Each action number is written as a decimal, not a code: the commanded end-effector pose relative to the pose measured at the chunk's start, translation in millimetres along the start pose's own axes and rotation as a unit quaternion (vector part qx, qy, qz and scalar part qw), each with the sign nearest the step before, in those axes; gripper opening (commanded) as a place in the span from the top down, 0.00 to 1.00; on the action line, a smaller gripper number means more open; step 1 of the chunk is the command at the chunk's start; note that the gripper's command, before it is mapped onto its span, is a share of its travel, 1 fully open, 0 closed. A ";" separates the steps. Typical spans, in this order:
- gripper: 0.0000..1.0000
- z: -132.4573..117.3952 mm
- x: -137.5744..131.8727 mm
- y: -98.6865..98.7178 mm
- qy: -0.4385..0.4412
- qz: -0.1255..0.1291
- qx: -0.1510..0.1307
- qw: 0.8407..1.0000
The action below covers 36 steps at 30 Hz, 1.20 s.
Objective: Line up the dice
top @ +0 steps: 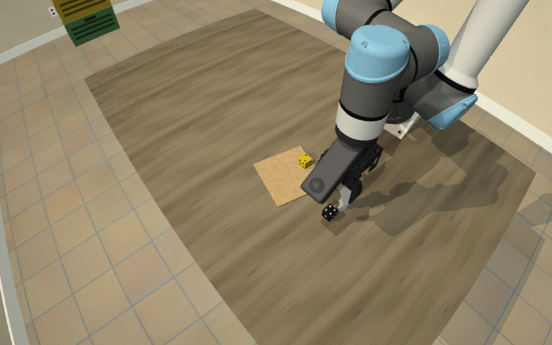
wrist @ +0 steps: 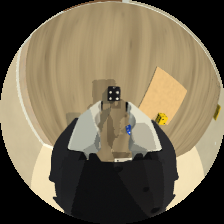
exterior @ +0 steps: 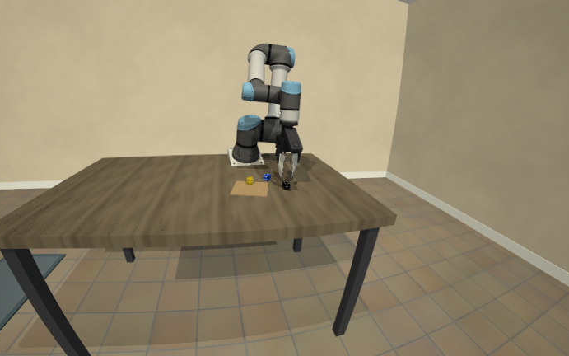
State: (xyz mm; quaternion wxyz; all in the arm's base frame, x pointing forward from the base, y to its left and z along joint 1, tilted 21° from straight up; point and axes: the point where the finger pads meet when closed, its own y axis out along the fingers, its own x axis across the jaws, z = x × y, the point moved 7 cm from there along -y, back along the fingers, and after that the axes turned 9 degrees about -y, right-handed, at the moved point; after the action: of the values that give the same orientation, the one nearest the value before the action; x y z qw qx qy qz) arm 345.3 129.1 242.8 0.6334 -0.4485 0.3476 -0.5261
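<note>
The black die [top: 329,212] [exterior: 286,185] [wrist: 114,93] is off the mat, on the table; its top seems to show four pips. My gripper [exterior: 286,176] [wrist: 114,101] is partly open and empty, with its fingertips just above the black die, slightly towards the base. The yellow die [top: 305,160] [exterior: 249,180] [wrist: 161,119] sits on the tan mat [top: 276,184] [exterior: 250,190] [wrist: 165,92], near its base-side edge. The blue die [exterior: 267,177] [wrist: 129,129] is off the mat, towards the base; the top view does not show it. The yellow and blue top numbers are too small to read.
The robot base [exterior: 245,155] stands at the back edge of the wooden table [top: 208,107] [exterior: 144,199]. The arm and gripper body hide the mat's right corner in the top view. The gripper's shadow falls around the black die.
</note>
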 end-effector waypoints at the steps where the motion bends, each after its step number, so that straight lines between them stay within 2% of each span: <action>1: 0.76 0.7 -0.2 6.6 0.000 0.000 0.001 1.000; 14: 0.76 1.0 -0.5 13.3 0.000 0.000 0.001 1.000; 36: 0.76 1.0 -0.5 13.7 0.000 0.000 0.001 1.000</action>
State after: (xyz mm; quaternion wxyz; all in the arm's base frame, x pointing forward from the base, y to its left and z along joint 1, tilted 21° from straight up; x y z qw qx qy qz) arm 350.8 130.4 229.9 0.6333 -0.4485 0.3475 -0.5263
